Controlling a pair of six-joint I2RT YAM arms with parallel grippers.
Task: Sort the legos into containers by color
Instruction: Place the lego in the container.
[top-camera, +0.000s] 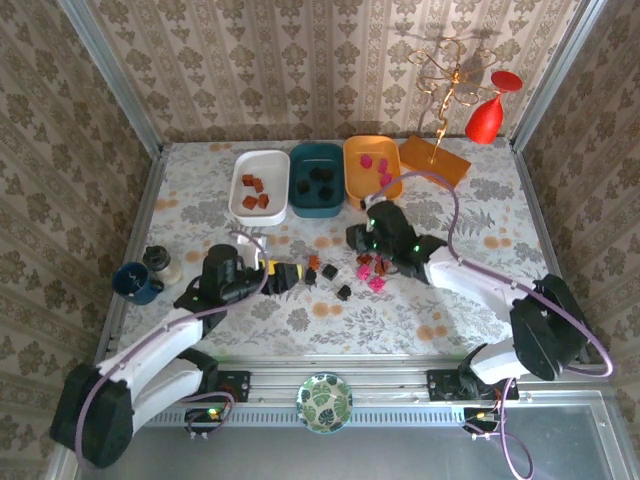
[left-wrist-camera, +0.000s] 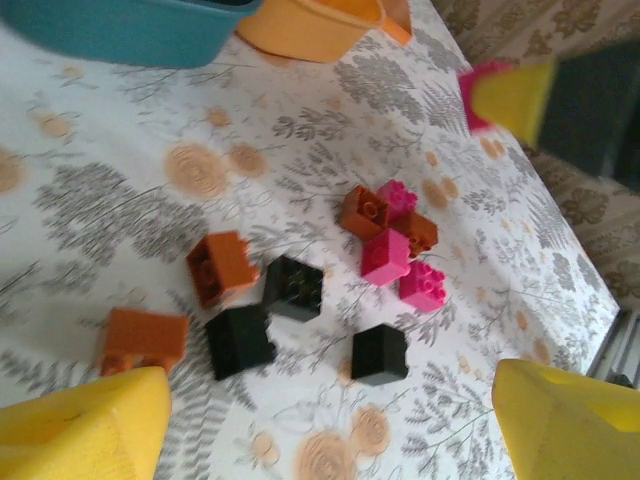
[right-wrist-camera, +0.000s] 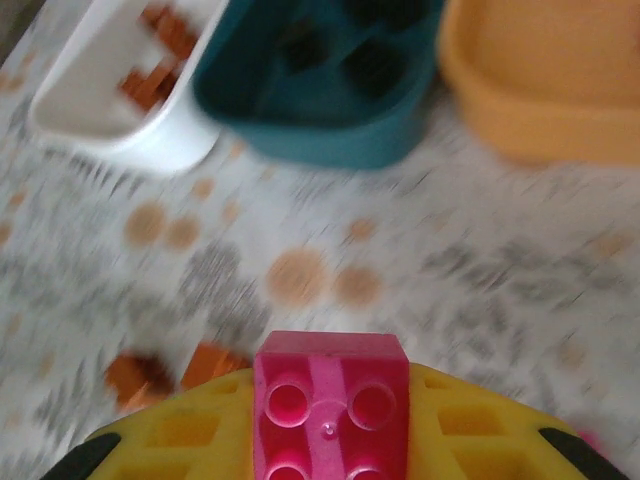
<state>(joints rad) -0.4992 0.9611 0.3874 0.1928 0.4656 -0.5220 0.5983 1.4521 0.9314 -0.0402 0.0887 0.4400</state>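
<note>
Cream floral print covers the table (top-camera: 190, 210), and along its far edge three tubs stand side by side, touching, each taking one colour: the white tub (top-camera: 240, 205) holds brown-orange bricks, the teal tub (top-camera: 300, 207) black ones, and the orange tub (top-camera: 352, 186) pink ones. That pairing tells where every remaining piece belongs. The right gripper (top-camera: 358, 237) sits near the middle of the table, just in front of the tubs, clenched on a pink brick (right-wrist-camera: 330, 395). The brick is pinched studs-up between the yellow pads, and the wrist view faces the tubs, which suits a drop into the orange tub at the right; the brick is not yet over any rim. The left gripper (left-wrist-camera: 320, 420) hangs well above the table with its jaws spread wide and nothing between them, aimed at the loose bricks (left-wrist-camera: 300, 290) just ahead of it, probably lining up its own pick. Those bricks lie in a loose cluster on the table between the two grippers: three black and two brown-orange nearer the left fingers, and a tighter knot of pink and brown-orange pieces touching each other a little farther off. Sorting looks roughly half done.
</note>
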